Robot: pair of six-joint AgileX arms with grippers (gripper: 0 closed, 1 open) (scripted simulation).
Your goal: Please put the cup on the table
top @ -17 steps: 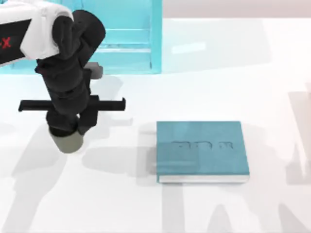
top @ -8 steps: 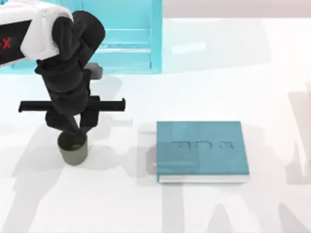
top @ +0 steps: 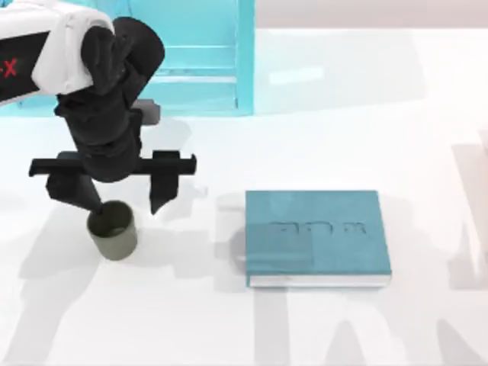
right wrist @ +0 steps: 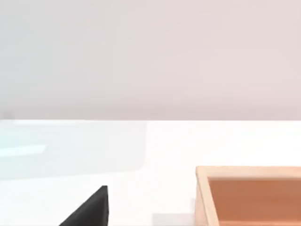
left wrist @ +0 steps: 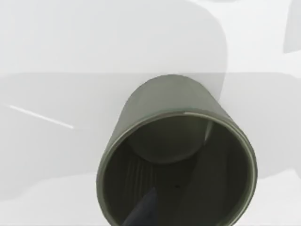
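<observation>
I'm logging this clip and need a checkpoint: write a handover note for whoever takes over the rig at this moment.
Left end effector: open, fingers spread, hovering just above the cup at the table's left side.
Right end effector: a dark finger tip shows in its own wrist view; open or shut cannot be told.
Cup: upright on the table, released, left of the book and in front of the shelf.
Done: cup set down and let go.
Left: probably just lift the left arm clear without knocking the cup.

Teal book [top: 316, 238] lies before light-blue shelf [top: 200, 57].
</observation>
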